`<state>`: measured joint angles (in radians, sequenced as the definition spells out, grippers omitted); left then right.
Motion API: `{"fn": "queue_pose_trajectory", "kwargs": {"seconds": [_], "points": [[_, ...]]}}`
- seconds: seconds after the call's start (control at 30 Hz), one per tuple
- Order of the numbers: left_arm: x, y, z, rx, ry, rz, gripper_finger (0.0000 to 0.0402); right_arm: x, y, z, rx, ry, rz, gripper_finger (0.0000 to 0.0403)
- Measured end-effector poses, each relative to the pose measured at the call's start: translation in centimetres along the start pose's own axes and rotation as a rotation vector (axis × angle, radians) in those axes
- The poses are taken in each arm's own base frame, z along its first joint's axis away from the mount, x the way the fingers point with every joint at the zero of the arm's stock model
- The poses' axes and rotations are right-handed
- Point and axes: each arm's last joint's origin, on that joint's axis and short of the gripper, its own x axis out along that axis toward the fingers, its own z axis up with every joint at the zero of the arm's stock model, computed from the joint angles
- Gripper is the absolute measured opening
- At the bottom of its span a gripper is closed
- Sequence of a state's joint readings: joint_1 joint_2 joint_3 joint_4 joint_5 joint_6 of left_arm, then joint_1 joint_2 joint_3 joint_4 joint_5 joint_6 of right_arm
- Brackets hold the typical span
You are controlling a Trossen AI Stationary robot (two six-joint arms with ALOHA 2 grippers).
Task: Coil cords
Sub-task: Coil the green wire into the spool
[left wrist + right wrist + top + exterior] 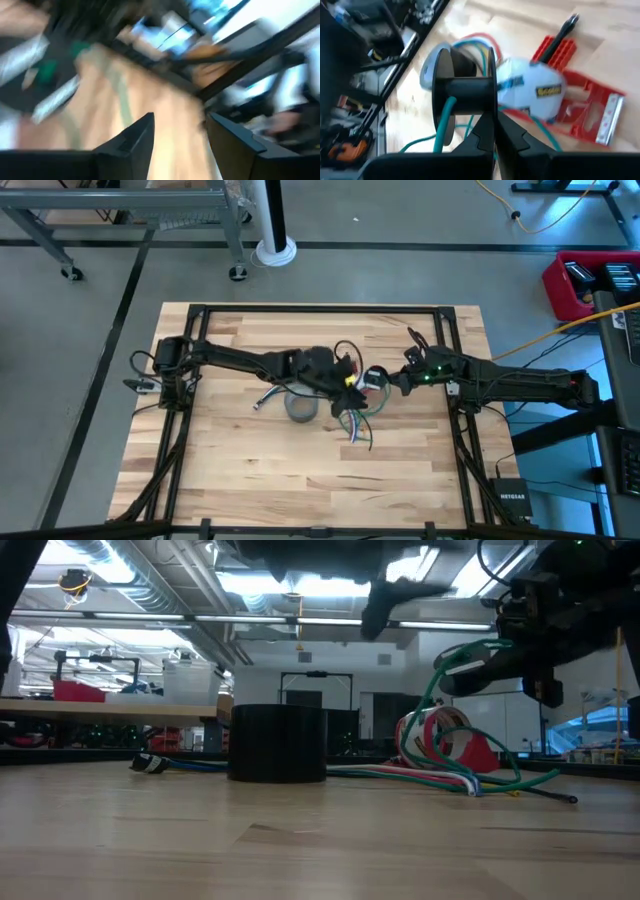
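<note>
Wooden bench [230, 450] seen from above, both dark arms reaching toward its middle. Left hand [347, 372] above the bench centre, next to a yellow piece; fingers [131, 142] spread apart in the left wrist view, nothing between them, surroundings there too blurred to read. Right hand [495, 132] just beside the left, fingers nearly together and closed on the rim of a black spool [465, 90] with a single strand of green cord running from it. Cords [355, 423] in a loose tangle on the bench below and between the two hands: green, white, red and dark strands, some looped upward toward the right hand [500, 660] in the low view, the rest trailing flat along the wood [440, 775]. Red tape dispenser [580, 107] with a white roll lying beside the spool. Dark grey roll of tape [302, 406] standing on the bench just left of the tangle, seen as a black cylinder [278, 743] in the low view. Stray cable end with a pale plug [259, 404] left of that roll.
</note>
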<state>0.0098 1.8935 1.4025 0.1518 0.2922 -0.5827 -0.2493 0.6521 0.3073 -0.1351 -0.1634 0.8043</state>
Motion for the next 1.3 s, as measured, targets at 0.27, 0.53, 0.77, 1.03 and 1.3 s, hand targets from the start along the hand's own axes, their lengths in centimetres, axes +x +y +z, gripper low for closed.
{"fn": "queue_pose_trajectory", "kwargs": {"seconds": [0.27,0.53,0.77,1.03,1.3], "points": [[0.8,-2.0,-4.1,0.121,0.069,0.348,0.0136,0.0,0.5,0.6,-0.014,-0.074,0.045,0.0003],[1.1,-2.8,-4.7,0.204,0.014,0.429,0.0131,0.0,0.5,0.6,-0.012,-0.075,0.042,0.0003],[3.0,-1.9,-6.0,0.203,0.000,0.414,0.0130,0.0,0.6,0.7,-0.012,-0.088,0.040,0.0003],[3.3,-1.6,-6.3,0.176,-0.003,0.437,0.0130,0.0,0.5,0.7,-0.011,-0.097,0.031,0.0003],[3.0,-1.1,-6.8,0.130,0.036,0.500,0.0092,-0.1,0.7,0.8,-0.014,-0.112,0.046,0.0003]]}}
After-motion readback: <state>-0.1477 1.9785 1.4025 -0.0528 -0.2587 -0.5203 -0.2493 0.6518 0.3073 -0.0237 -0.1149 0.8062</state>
